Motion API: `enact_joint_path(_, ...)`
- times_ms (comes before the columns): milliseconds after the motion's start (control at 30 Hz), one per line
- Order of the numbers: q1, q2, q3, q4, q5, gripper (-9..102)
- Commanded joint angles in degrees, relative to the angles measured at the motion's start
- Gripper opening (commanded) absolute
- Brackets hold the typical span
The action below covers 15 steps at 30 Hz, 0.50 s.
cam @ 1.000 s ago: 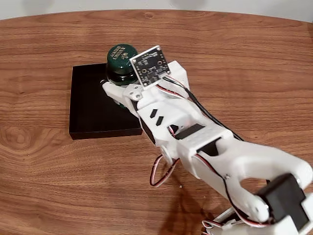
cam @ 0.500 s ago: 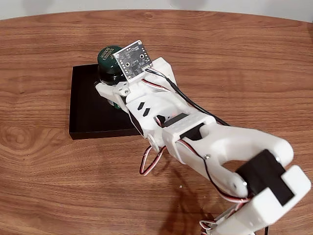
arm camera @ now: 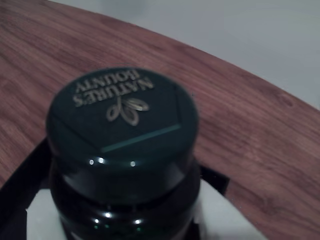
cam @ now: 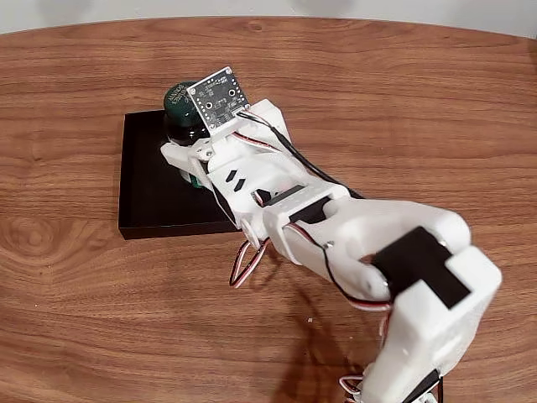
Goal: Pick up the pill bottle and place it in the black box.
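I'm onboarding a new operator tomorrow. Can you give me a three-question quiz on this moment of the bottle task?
1. True or false: the pill bottle is over the black box.
2. The bottle's cap is which colour? A) white B) dark green C) red
3. What surface does the box rest on?

Key: 1. True; the gripper holds it at the box's far right part. 2. B. 3. A wooden table.

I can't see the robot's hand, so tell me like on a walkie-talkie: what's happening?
Gripper shut on small dark green pill bottle. Bottle upright over shallow matte black box. Nothing in the way.
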Motion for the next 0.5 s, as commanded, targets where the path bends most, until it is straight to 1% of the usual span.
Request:
enact_joint_path(0,-0.18,-0.53,-6.42,-2.29,-0.44,17)
enact_joint_path(467,-0.35,-5.36,-7.82,-5.89,-2.72,19)
